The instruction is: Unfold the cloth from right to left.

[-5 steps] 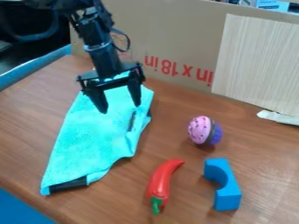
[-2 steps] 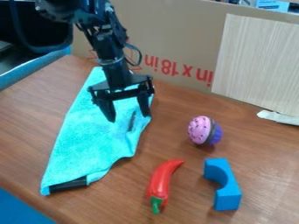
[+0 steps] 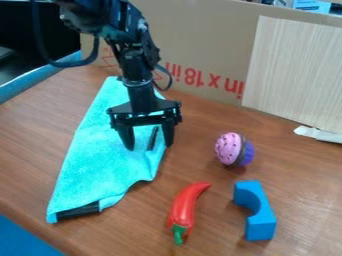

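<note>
Lower left corner's got a bit of blue surface (image 3: pixel 17 237), just past the edge of the brown wood-look table (image 3: pixel 23 145). Next along is the cloth (image 3: pixel 97 150), bright turquoise and lying at a slant on the left half of the table, from near the cardboard down to the close edge. It's still folded, with a black piece (image 3: pixel 78 211) poking out at its near end.

The gripper (image 3: pixel 149 147) hangs down over the cloth's right side, and its jaws are wide apart, not clamped on anything. One finger is over the cloth and the other is right by its right edge; can't tell if either one actually touches the fabric. There's a thin dark strip (image 3: pixel 153 138) on the cloth, showing between the fingers.

Behind all that stands the cardboard (image 3: pixel 200 30), with big red lettering on it, upside down. Going right on the table: a red chili pepper (image 3: pixel 185 205) with its green stem toward the camera, a pink and purple speckled toy (image 3: pixel 230 149) farther back, then a blue block (image 3: pixel 257 212) with a curved notch. A pale wood-grain panel (image 3: pixel 294 70) leans at the right, a white scrap (image 3: pixel 317 134) by its base, and a white and blue box (image 3: pixel 312 6) with small print sits up top.
</note>
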Controlling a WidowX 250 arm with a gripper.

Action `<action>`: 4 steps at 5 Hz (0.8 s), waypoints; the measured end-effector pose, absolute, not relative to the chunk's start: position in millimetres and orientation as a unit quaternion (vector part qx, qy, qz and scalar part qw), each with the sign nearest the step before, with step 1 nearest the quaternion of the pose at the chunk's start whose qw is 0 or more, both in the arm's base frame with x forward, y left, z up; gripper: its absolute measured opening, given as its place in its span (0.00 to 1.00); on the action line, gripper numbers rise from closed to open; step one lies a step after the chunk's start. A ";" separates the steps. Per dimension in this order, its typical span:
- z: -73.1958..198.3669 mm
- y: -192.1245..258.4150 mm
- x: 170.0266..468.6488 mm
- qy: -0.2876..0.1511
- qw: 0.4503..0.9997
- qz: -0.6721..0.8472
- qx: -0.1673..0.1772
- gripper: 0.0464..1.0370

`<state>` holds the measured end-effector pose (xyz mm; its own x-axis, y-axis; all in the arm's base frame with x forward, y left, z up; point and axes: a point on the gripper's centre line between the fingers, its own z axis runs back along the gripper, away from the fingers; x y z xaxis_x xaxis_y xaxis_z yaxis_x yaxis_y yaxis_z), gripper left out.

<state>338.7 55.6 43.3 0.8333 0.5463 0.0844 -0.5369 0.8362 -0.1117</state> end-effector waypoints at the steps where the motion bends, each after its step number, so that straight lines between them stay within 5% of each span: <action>1: 40.3 57.0 339.7 -0.053 0.953 0.295 -0.039 0.64; 3: 46.1 57.0 339.9 -0.041 0.955 0.287 -0.061 0.13; 4: 60.8 66.5 343.1 -0.031 0.947 0.303 -0.101 0.03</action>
